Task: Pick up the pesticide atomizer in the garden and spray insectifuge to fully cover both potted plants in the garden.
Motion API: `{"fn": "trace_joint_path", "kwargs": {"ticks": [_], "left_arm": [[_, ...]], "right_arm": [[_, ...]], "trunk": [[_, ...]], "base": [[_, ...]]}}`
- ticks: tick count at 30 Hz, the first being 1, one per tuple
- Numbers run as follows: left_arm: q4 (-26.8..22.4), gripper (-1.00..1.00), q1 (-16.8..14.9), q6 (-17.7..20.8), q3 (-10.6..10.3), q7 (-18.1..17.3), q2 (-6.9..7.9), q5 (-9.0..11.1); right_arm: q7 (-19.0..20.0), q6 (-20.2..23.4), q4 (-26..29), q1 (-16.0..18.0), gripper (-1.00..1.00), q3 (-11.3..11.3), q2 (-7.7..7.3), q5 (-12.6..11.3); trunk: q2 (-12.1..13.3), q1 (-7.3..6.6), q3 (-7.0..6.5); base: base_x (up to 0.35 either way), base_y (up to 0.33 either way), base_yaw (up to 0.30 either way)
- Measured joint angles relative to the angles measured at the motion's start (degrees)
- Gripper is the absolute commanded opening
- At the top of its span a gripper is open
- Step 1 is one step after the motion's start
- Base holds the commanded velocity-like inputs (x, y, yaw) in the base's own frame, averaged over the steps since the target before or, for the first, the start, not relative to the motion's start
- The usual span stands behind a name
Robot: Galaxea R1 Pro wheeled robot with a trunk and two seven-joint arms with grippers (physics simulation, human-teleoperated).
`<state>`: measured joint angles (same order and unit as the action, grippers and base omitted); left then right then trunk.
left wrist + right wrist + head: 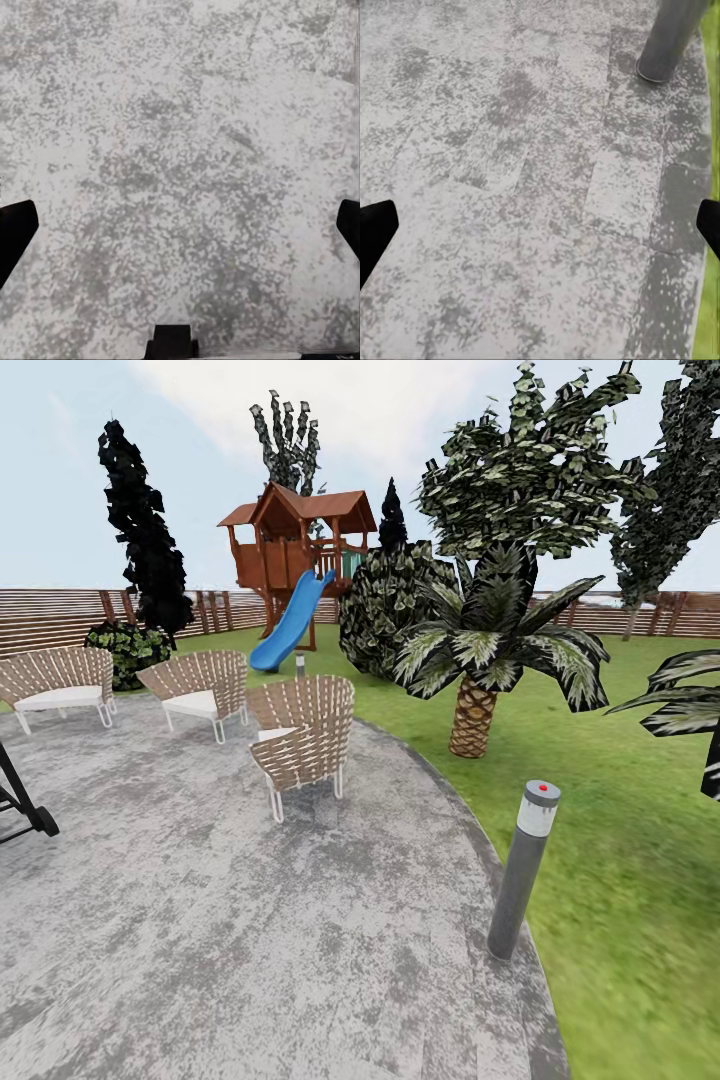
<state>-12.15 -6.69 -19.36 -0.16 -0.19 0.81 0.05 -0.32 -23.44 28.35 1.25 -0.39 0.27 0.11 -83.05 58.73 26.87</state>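
I stand on the mottled grey paved round (250,920) of the garden, with green lawn (620,840) to the right and a brown slat fence (50,618) behind. The pesticide atomizer and both potted plants are out of view. My left gripper (180,229) hangs open over bare paving, its dark fingertips (15,232) far apart with nothing between them. Over paving near the round's edge, my right gripper (540,229) is open too, fingertips (375,232) wide and empty.
A grey bollard light (522,870) (671,37) stands at the paving's right edge. Three wicker chairs (300,735) sit ahead left. A scaly-trunked palm (490,660) and shrubs grow on the lawn. A wooden playhouse with a blue slide (292,622) stands behind. A black frame (20,800) is at the left edge.
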Motion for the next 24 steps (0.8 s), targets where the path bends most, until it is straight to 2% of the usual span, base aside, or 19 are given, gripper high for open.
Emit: {"fn": "trace_joint_path", "kwargs": {"ticks": [1,2,7,14,19,24], "left_arm": [[-0.1,1.0,-1.7,-0.8,0.0,0.0,0.14,-0.1],[-0.1,1.0,-2.3,-1.7,0.0,0.0,0.22,-0.1],[0.0,1.0,-3.2,-5.3,0.4,0.0,1.34,0.1],[0.1,1.0,-2.5,-6.3,0.9,0.0,1.69,-0.2],[0.6,1.0,-2.4,-6.4,1.0,0.0,1.71,-0.1],[0.8,1.0,-2.3,-6.4,1.0,0.0,1.71,-0.1]], "right_arm": [[0.0,0.0,1.2,0.6,1.0,-0.1,-1.88,-0.1],[0.0,0.0,1.4,0.7,1.0,0.0,-2.73,-0.1],[0.0,0.0,-0.6,0.9,1.0,0.0,-4.16,0.0],[0.4,-0.1,-1.5,0.9,1.0,0.5,-4.01,0.5],[0.3,-0.1,-1.5,0.9,1.0,0.5,-3.92,0.5],[0.1,-0.1,-1.4,0.9,1.0,0.5,-3.87,0.4]], "trunk": [[0.0,0.0,-0.01],[0.0,0.0,0.0],[0.0,0.0,0.01],[0.0,0.0,0.01],[0.0,0.03,0.01],[0.0,0.03,0.01]], "base": [[0.0,0.0,0.0],[0.0,0.0,0.0],[0.0,0.0,0.0],[-0.007,0.0,0.0],[-0.237,0.008,0.0],[-0.303,0.138,-0.073]]}}
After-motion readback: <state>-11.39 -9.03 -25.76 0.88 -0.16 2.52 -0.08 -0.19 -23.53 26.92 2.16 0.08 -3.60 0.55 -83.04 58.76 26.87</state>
